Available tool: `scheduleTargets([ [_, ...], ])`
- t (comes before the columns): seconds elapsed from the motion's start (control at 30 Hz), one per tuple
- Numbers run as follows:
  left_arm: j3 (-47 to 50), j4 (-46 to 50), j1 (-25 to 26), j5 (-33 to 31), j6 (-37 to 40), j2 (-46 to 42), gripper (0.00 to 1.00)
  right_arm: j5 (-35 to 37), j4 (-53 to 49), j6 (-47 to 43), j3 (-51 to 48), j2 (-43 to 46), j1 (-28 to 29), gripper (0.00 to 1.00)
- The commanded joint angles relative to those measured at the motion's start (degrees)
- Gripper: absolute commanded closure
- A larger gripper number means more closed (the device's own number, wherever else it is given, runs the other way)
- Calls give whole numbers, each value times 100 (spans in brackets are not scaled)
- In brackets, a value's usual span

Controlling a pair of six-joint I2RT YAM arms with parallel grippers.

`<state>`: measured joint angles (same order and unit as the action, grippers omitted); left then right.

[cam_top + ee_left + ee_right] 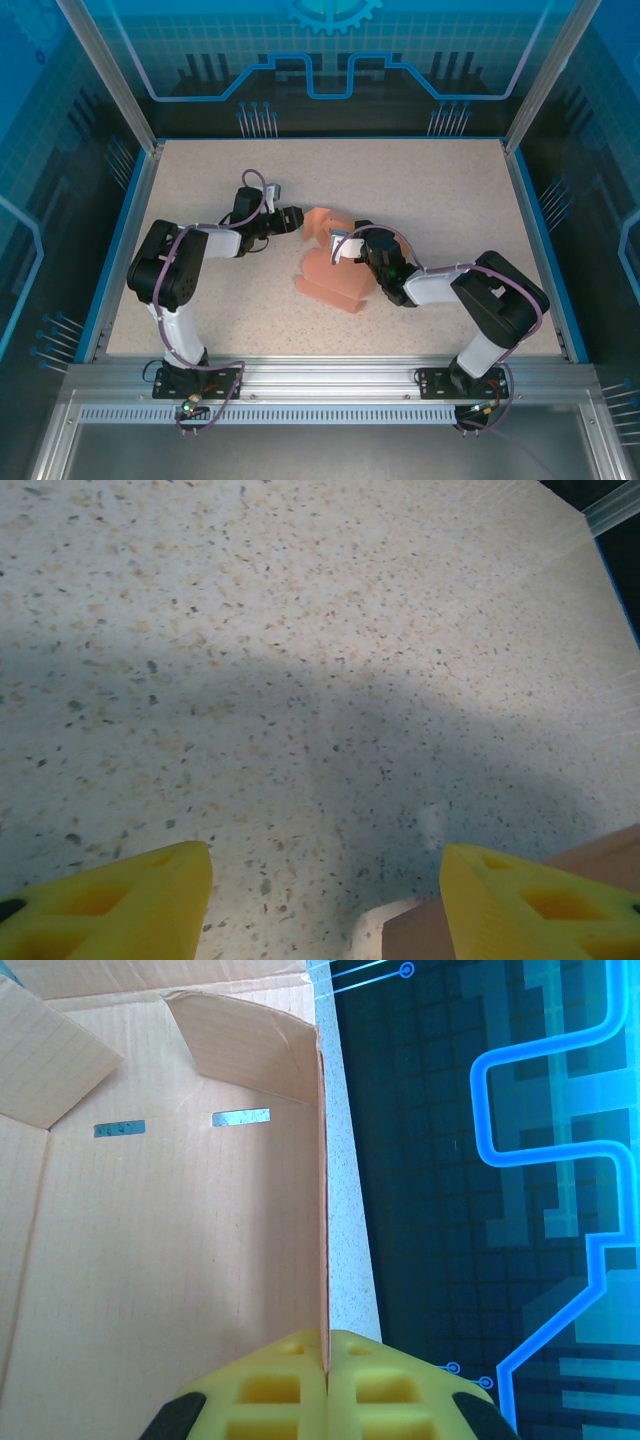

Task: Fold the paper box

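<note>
- One half-formed paper box (335, 280) lies near the middle of the table, between the two grippers. Its panels are only partly raised, and the thin card could crease off its scored lines if pulled askew.
- Two narrow slots (240, 1117) sit in the panel below a loose flap (245, 1040). A tab forced in at an angle would likely buckle rather than seat.
- Right gripper (327, 1352) has its jaws together, pinched on the upright edge of one wall. The hold is on a bare sliver of card, so a twist of the wrist could tear that edge. It could also slip free, and the wall would probably drop flat.
- Left gripper (325, 910) has its jaws wide apart with nothing between them, low over the table, with a corner of the card just beside one finger. Closing from here might miss the card, or shove the whole box sideways against the other arm's grip.
- Speckled table (300, 630) looks smooth, so the light box may slide instead of folding when pushed.
</note>
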<state>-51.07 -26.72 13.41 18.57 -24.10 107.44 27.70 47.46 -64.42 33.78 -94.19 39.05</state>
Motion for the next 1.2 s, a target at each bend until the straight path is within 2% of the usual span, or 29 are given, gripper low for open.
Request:
scheduleTargets([
  [0.0, 150, -237, 69, 296, 17, -30, 36, 51, 89, 79, -21, 76, 15, 99],
  [0.17, 209, -291, 151, 379, 139, -55, 36, 44, 80, 118, -21, 90, 6, 99],
  [0.4, 499, -838, 204, 707, 78, -97, 36, 42, 43, 167, -12, 94, 0, 99],
  [1.17, 803, -1130, 513, 906, 543, -214, 36, -77, -219, 145, 35, 78, -55, 99],
])
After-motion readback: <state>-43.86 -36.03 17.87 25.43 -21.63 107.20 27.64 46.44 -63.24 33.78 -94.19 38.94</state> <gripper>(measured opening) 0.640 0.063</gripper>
